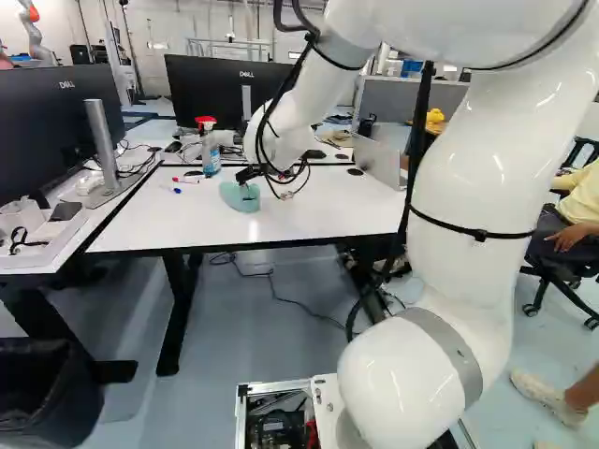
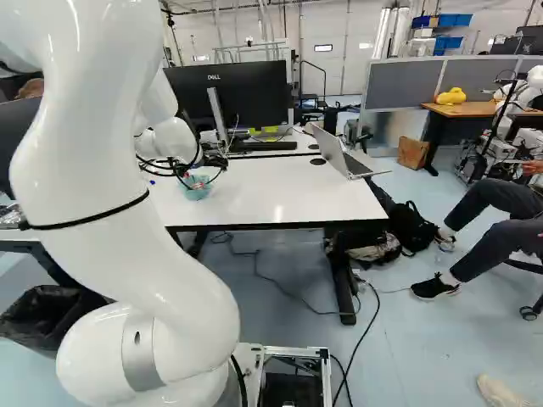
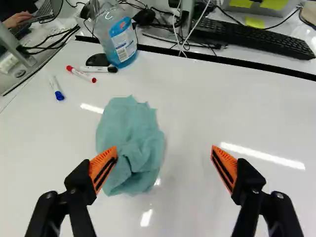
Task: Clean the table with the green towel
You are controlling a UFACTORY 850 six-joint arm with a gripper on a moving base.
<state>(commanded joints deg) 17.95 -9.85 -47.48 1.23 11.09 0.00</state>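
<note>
In the left base view, the green towel (image 1: 241,198) lies bunched on the white table (image 1: 323,206), left of the middle. The black gripper (image 1: 249,177) points down at it from the end of the white arm (image 1: 468,187). A spray bottle (image 1: 208,148) with a red and white head stands beyond the towel, near the table's far edge, and loose markers (image 1: 185,180) lie to the left of the towel.

In the right base view, the towel shows left of the middle, a small teal heap partly behind cables (image 2: 174,165) that loop from the wrist. An open laptop (image 2: 339,154) sits farther right on the table, and a large monitor (image 2: 227,95) stands beyond.

In the wrist view, the gripper (image 3: 164,147) has its two fingers spread wide, with nothing held between them. The towel lies crumpled and folded over itself, mostly ahead of the gap and toward one side. One orange pad (image 3: 103,168) overlaps the towel's edge (whether it actually touches the cloth, I cannot tell), while the other is well apart from it, over bare tabletop. Beyond the towel are the bottle, holding blue liquid, and markers with red, black and blue ends. A black keyboard (image 3: 252,37) lies past the table's dark far edge.
</note>
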